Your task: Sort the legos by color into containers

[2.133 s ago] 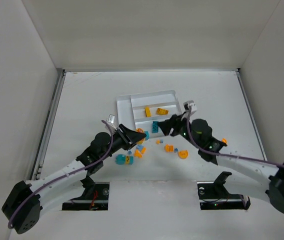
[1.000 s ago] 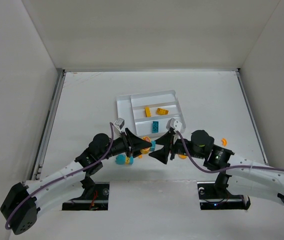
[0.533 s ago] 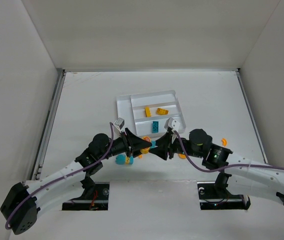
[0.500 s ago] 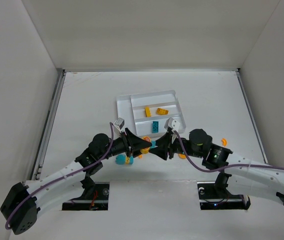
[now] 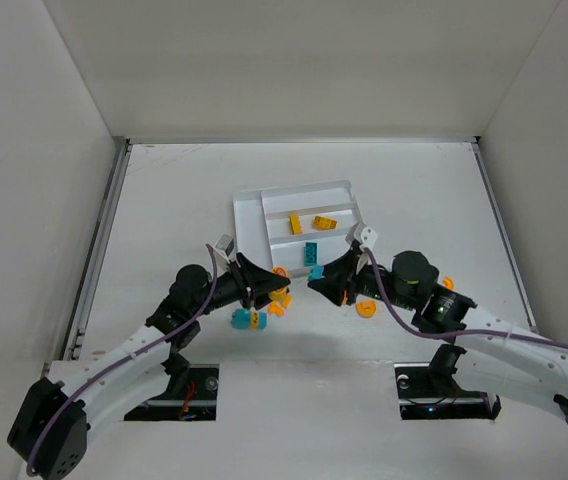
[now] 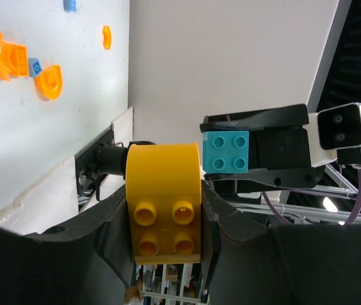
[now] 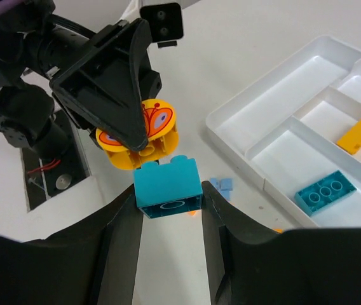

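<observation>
Finding one: your left gripper (image 6: 166,223) is closed partway on a yellow piece (image 6: 163,184), fingers flat against two opposite sides, studs facing the wrist camera.

Finding two: your right gripper (image 7: 168,213) grips a teal brick (image 7: 168,183) the same way, by its side walls.

Both pieces hang above the table (image 5: 164,200), close together between the arms and just short of the tray (image 7: 266,111). Whether they touch cannot be told.

The tray already holds a teal brick (image 7: 322,190) in one section and two yellow ones (image 7: 357,135) in another. Other legos (image 5: 367,308) lie loose on the table.

Handling judgement: these are light, rigid, smooth plastic, unlikely to break but liable to twist or slip. Hold them on flat opposing walls (never across the studs or a rounded face), centred in the pads.
</observation>
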Controlling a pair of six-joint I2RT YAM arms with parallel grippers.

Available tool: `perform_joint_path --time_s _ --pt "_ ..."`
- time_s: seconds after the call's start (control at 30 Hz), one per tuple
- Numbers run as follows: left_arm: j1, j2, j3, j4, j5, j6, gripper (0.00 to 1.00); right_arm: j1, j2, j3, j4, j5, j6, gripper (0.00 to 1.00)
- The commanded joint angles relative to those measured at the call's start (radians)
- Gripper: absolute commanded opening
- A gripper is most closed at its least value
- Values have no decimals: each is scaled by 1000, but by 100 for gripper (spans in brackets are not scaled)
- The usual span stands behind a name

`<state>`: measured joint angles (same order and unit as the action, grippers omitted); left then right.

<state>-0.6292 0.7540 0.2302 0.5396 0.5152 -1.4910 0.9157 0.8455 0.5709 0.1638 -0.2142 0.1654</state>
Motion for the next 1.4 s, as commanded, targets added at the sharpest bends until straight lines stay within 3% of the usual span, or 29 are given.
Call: perform_joint_path --time_s 0.0,0.2,0.53,0.83,0.93,1.17,1.37 --pt "61 -5 0 45 74 38 17 -19 29 10 19 61 11 26" --pt "102 88 29 13 23 181 16 -111 213 52 42 223 37 26" --pt "-10 154 159 -150 -219 443 16 -304 590 231 57 404 170 25" --pt "-83 289 280 -241 -448 663 16 -309 659 236 14 493 212 27" --pt "-109 337 317 -237 -483 693 16 -311 670 245 -10 495 210 31" --pt "-100 462 425 -239 -561 748 16 -303 679 259 -46 506 204 60" --pt "-63 619 560 -266 -635 807 16 -280 592 215 -33 519 214 65"
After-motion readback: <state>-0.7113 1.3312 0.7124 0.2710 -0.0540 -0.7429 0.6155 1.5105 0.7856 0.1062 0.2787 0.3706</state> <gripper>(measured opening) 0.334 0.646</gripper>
